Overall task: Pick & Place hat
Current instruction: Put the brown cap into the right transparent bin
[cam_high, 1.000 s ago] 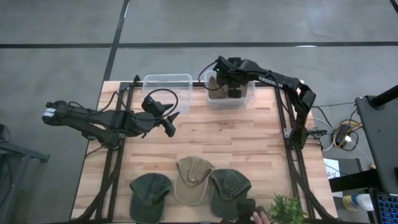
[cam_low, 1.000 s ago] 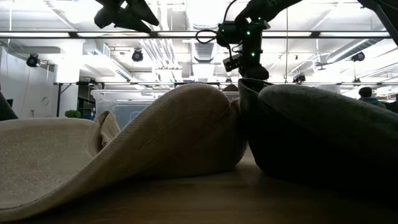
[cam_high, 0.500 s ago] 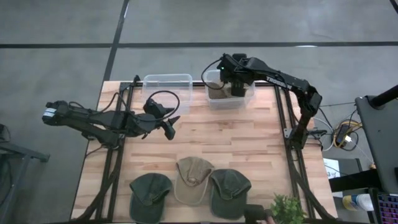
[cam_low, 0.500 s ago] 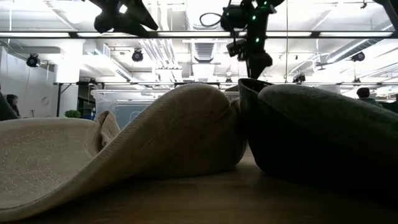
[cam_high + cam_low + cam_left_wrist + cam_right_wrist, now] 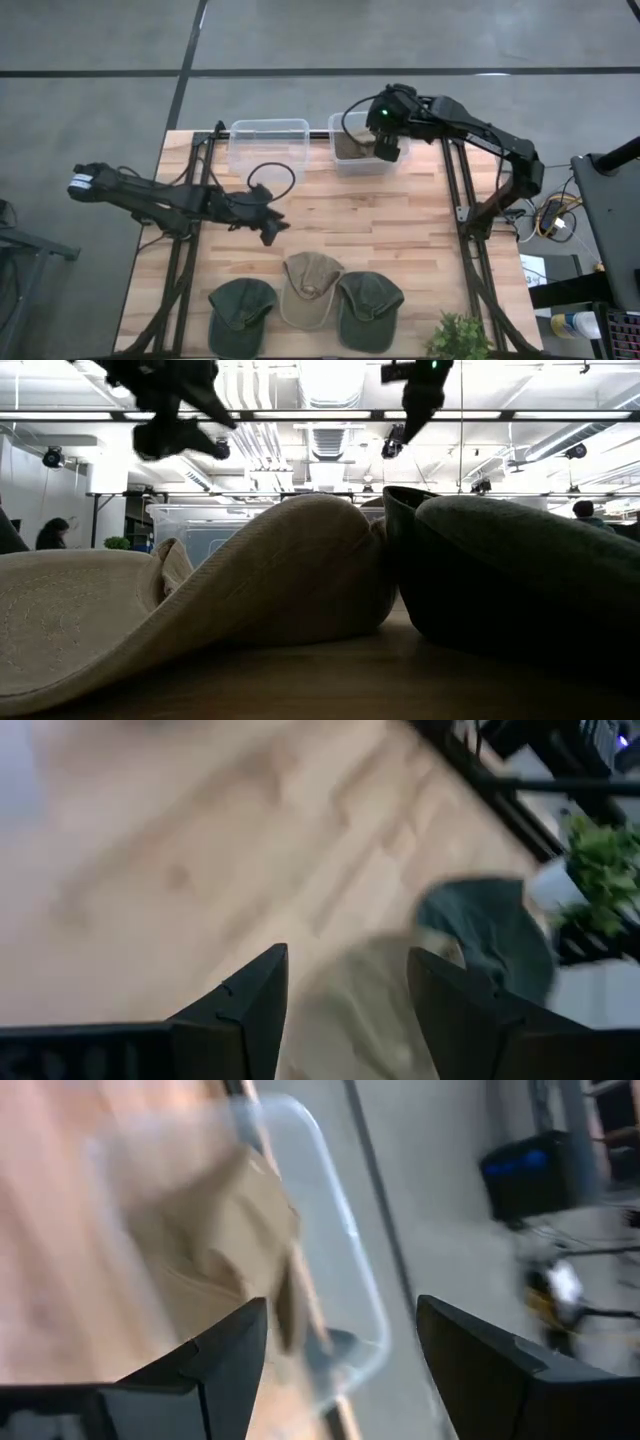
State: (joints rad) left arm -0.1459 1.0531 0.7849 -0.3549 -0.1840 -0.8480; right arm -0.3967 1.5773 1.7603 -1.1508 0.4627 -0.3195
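- Right gripper (image 5: 388, 148) above the right clear bin (image 5: 345, 162) at the table's far edge, fingers spread wide, gripping nothing.
- Tan hat (image 5: 215, 1240) lying inside that bin, apart from the fingers (image 5: 225, 1360).
- Left gripper (image 5: 272, 228) over the middle of the wooden table (image 5: 400, 220), fingers parted wide and empty, pointed toward the row of hats.
- Left clear bin (image 5: 267, 145) just beside the right one.
- Three more hats in a row near the front edge: dark green hat (image 5: 241, 310), tan hat in the middle (image 5: 310, 285), second dark green hat (image 5: 368, 305), the middle and right ones touching.
- Potted plant (image 5: 458, 338) at the front right corner.
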